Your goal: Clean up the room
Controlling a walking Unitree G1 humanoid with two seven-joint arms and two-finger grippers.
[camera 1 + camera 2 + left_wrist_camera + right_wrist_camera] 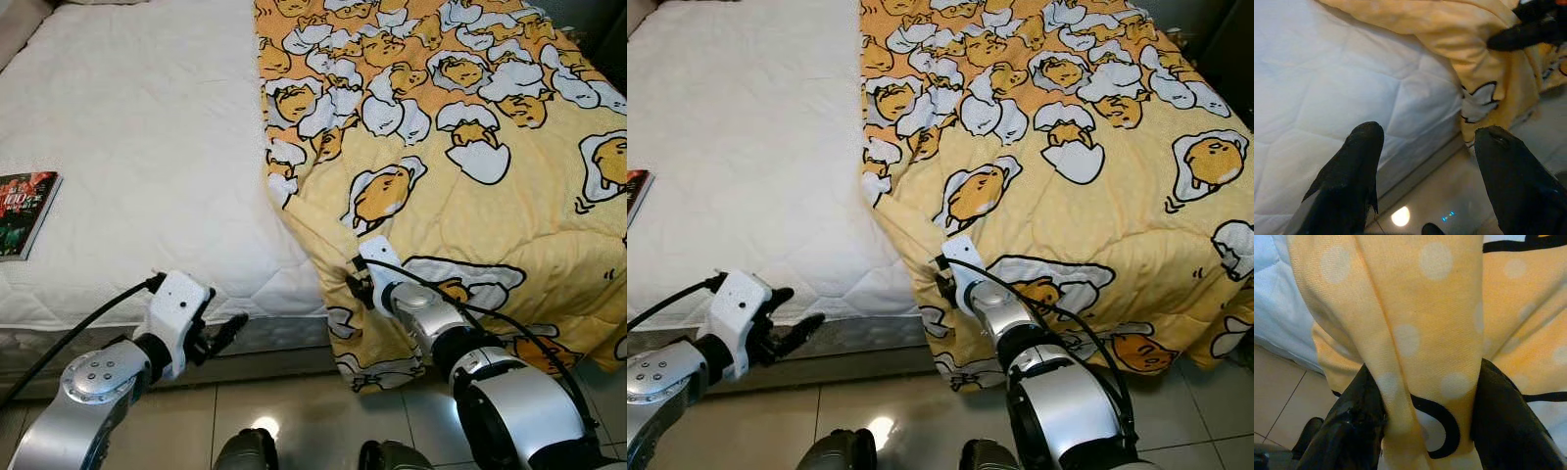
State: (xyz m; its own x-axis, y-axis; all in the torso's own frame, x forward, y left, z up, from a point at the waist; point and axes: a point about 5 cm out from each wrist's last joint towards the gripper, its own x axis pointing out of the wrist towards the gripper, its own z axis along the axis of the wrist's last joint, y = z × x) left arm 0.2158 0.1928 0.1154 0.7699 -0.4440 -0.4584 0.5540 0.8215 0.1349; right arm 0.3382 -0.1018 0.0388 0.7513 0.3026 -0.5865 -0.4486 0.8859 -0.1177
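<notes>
The right gripper (1425, 411) stands open around a fold of the yellow cartoon-egg blanket (460, 196) at the mattress's (137, 147) front edge. The left gripper (1422, 171) hovers released beside that edge. A magazine (24, 211) lies near the mattress's left edge.

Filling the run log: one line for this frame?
right gripper: fingers either side of blanket fold at bed corner | left gripper: open, empty, beside mattress edge

exposure: bright, even indoor light; white mattress (147, 147) near blown out
glare: lamp reflection on glossy floor tiles (263, 427)
shadows: soft, under bed edge
focus: head views sharp; left wrist view soft, black fingers (1347, 181) blurred
distortion: mild at edges
</notes>
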